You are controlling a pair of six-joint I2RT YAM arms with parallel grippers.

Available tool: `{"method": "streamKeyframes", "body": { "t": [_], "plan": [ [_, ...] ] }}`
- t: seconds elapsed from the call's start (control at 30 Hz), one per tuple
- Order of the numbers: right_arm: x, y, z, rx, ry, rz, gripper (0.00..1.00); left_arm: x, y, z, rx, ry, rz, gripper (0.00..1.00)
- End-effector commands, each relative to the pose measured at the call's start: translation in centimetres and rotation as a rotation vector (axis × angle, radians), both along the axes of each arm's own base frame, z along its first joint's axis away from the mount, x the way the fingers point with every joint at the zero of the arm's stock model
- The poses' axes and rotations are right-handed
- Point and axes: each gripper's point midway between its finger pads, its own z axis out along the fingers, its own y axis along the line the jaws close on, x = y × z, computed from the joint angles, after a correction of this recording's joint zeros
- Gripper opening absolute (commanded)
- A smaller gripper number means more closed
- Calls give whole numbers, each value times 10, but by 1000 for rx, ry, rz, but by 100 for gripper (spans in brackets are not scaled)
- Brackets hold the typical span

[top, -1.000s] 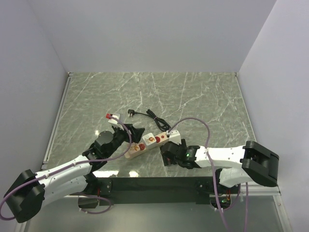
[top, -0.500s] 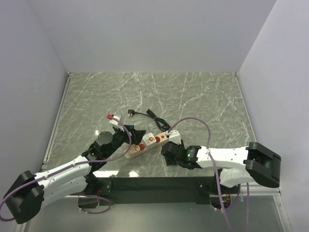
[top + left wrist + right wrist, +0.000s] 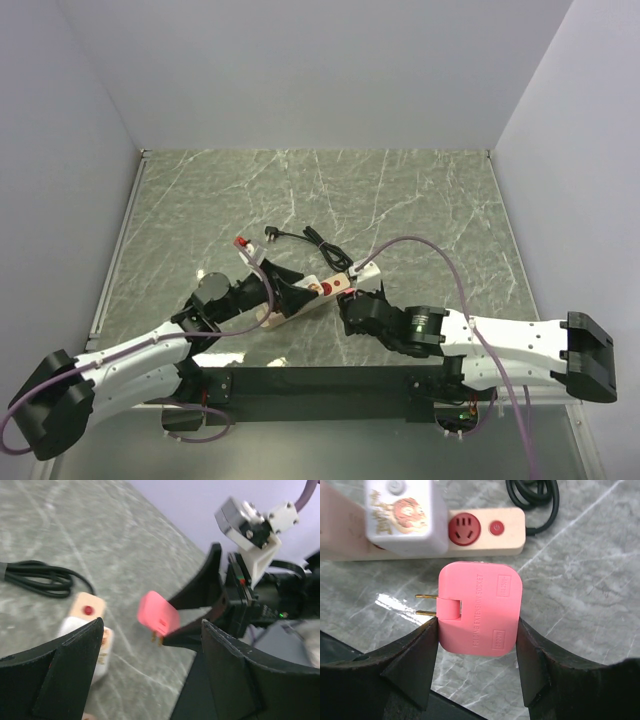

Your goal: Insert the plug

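There was the green marbled table (image 3: pixel 420 200), pale veins running all across it, and down on it near the front edge lay the beige power strip (image 3: pixel 318 290) at a slant, its black cord (image 3: pixel 318 241) bunched in loops just behind.

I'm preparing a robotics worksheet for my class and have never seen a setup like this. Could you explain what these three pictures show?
These are two robot arms bolted to a marble table. One picture looks down from above; the other two come from cameras on each arm's wrist, each showing its own gripper. On the table lie a beige power strip with a white adapter plugged in, and a coiled black cable. The right gripper is shut on a pink plug, its two metal prongs bare, held near the strip. The left gripper is open beside the strip.
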Motion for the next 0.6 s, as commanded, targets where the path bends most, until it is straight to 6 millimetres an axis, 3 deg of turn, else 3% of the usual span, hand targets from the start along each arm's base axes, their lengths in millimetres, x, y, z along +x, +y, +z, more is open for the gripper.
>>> {"method": "streamKeyframes", "body": {
  "t": [0.0, 0.23, 0.57],
  "plan": [
    [10, 12, 40, 72, -127, 13, 0, -29, -14, 20, -91, -20, -185, 84],
    [9, 28, 72, 154, -240, 95, 0, -31, -22, 14, -92, 17, -228, 80],
    [-5, 52, 82, 185, -283, 201, 0, -22, -30, 11, -92, 35, -221, 79]
  ]
}}
